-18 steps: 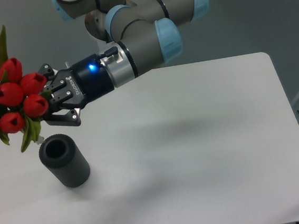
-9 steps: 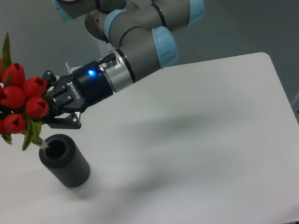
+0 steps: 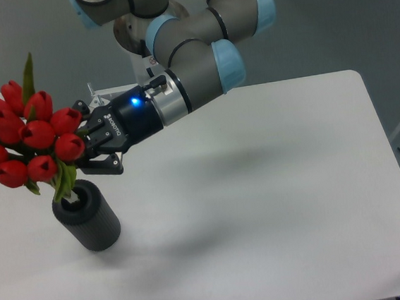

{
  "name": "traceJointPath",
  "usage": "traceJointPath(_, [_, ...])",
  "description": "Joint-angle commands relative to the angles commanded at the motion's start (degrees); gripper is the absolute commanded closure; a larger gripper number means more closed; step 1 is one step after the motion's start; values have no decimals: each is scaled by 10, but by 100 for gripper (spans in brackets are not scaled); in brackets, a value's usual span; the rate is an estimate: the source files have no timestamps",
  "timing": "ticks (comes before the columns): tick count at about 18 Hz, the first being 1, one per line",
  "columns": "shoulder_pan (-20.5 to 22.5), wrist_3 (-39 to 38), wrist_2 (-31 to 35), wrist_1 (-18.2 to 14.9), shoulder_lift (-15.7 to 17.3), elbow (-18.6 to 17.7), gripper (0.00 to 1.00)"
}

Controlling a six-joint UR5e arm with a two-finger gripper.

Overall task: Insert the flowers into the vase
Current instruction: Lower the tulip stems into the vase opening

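The flowers (image 3: 32,141) now sit further right than before, stems dipping into the vase (image 3: 87,215). The gripper (image 3: 92,147) is clamped on their stems, well above the vase's rim.

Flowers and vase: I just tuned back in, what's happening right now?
The gripper is shut on the flowers, a bunch of red tulips, holding them by the stems just below the buds. The stem ends reach down into the mouth of the dark grey vase, which stands upright near the left edge of the white table. The bunch leans to the left above the opening. The gripper has not let go, so the insertion is under way but not finished.
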Motion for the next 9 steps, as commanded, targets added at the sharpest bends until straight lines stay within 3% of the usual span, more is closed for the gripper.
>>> traceJointPath(9, [-3,41,1,2,-8,-7,99])
